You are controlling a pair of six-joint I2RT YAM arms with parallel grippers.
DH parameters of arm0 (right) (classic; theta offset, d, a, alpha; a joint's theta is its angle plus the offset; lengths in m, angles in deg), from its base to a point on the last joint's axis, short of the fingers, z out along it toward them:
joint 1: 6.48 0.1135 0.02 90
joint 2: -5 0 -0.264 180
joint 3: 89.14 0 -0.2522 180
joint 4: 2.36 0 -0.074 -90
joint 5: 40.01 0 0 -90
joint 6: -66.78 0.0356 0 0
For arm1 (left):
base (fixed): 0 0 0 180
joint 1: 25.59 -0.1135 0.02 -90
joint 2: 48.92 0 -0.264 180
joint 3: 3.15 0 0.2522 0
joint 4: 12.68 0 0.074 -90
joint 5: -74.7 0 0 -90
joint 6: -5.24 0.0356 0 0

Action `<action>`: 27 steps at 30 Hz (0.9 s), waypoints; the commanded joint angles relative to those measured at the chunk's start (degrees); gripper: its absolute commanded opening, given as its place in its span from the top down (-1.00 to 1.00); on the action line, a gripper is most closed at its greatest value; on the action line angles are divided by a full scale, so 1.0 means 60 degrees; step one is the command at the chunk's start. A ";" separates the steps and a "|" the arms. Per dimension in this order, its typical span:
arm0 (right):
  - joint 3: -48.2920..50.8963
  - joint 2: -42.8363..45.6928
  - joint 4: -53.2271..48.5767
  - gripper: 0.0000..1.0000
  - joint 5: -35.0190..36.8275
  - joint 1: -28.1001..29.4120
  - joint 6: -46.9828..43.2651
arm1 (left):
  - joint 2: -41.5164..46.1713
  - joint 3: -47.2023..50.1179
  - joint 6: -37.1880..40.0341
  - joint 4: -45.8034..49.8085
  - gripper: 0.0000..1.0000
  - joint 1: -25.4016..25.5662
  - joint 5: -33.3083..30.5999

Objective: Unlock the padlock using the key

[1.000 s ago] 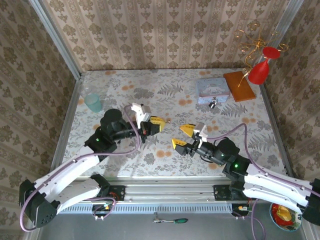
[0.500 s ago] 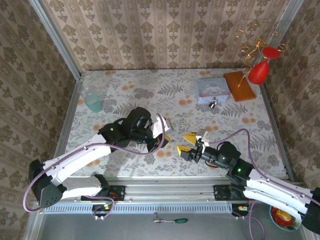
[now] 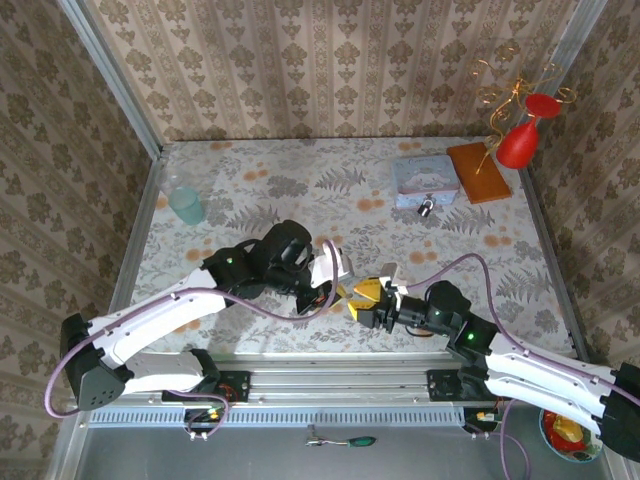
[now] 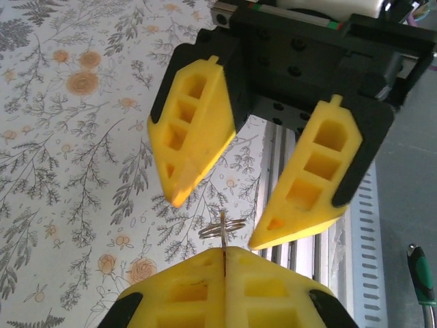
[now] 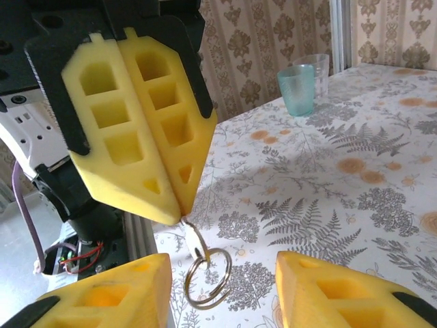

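Key (image 5: 194, 240): clamped in left hand (image 4: 224, 251); right hand (image 5: 222, 265) apart, flanking it. Padlock (image 3: 426, 208): well apart, untouched; unlocking pending.

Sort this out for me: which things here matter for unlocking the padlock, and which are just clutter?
For the job:
key on its ring, pinched in the shut left gripper
right gripper, open around the ring
padlock, by the tin

Lying about:
tin
wooden block
red goblet
green cup
screwdriver
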 commanded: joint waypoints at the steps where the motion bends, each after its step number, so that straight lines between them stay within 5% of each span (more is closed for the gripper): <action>1: -0.0380 -0.0116 0.0339 0.17 -0.0481 -0.0031 0.0277 | -0.0080 -0.0249 0.0389 0.0255 1.00 0.0090 0.0505; 11: -0.0475 -0.0261 0.0136 0.63 -0.0561 -0.0026 0.0313 | -0.0303 -0.0447 0.0875 0.0718 1.00 0.0106 0.0959; 22: -0.0761 0.0103 -0.0985 1.00 0.0021 -0.0031 0.0137 | -0.0074 -0.0322 0.0204 -0.0162 1.00 -0.0063 0.0098; 27: -0.0834 0.1002 -0.2134 1.00 0.2232 -0.0036 0.0417 | 0.0404 0.0004 -0.1275 -0.1522 0.58 -0.0650 -0.1204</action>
